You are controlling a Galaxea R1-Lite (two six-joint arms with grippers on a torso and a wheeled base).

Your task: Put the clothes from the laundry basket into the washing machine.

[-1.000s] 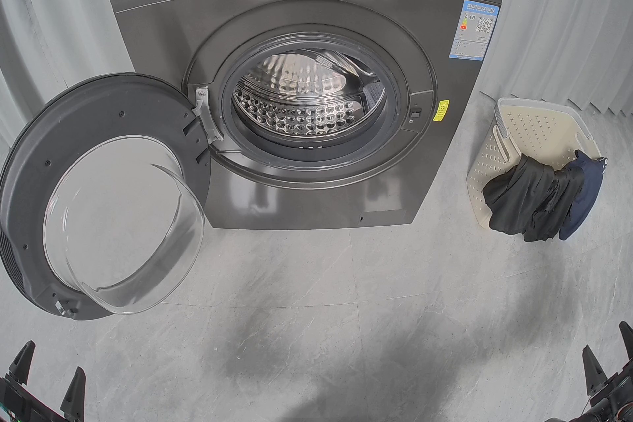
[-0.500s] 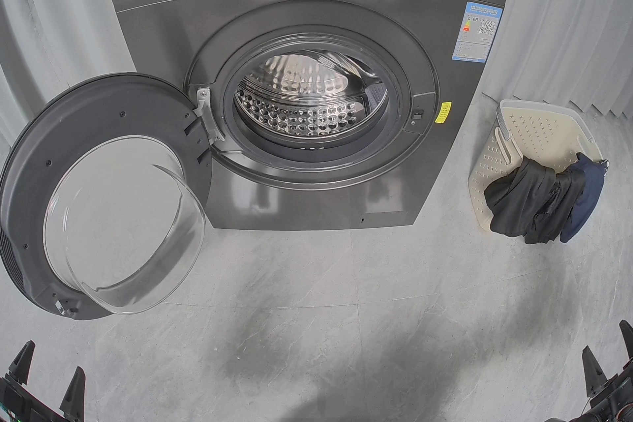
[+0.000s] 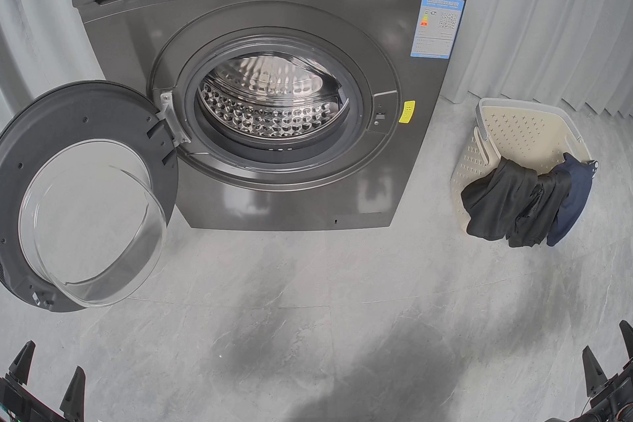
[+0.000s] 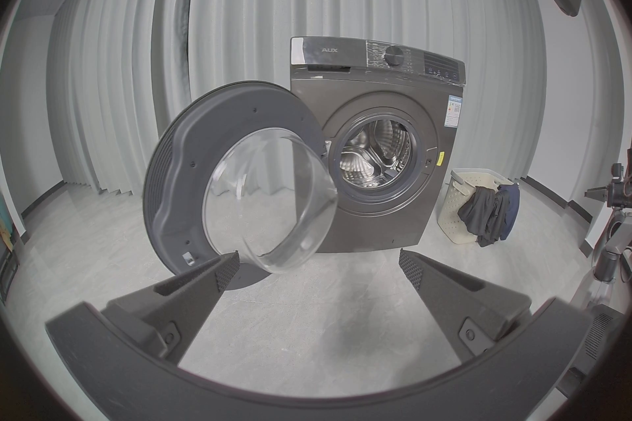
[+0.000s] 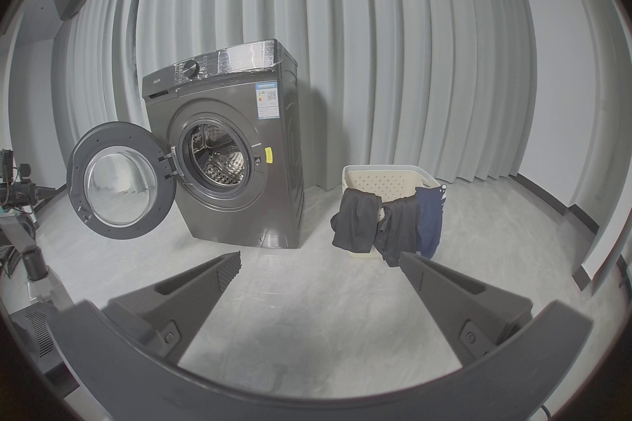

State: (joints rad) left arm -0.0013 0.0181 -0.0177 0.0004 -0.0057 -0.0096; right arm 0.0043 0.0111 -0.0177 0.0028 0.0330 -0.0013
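Note:
A grey front-loading washing machine (image 3: 277,8) stands ahead with its round door (image 3: 79,192) swung wide to the left and the steel drum (image 3: 270,93) bare. To its right a cream laundry basket (image 3: 527,126) sits on the floor, with black clothes (image 3: 508,202) and a dark blue garment (image 3: 572,196) draped over its front rim. My left gripper (image 3: 46,377) stays low at the near left, open and holding nothing. My right gripper (image 3: 610,354) is low at the near right, open as well. The basket (image 5: 388,179) and clothes (image 5: 375,222) lie ahead in the right wrist view.
Pale pleated curtains (image 3: 547,14) back the machine and basket. The open door (image 4: 237,179) juts out over the floor on the left side. Bare grey floor (image 3: 343,311) stretches between me and the machine.
The whole head view has shifted: machine and basket now sit further left in the picture, so the camera has turned right. Both grippers hold the same places in the frame.

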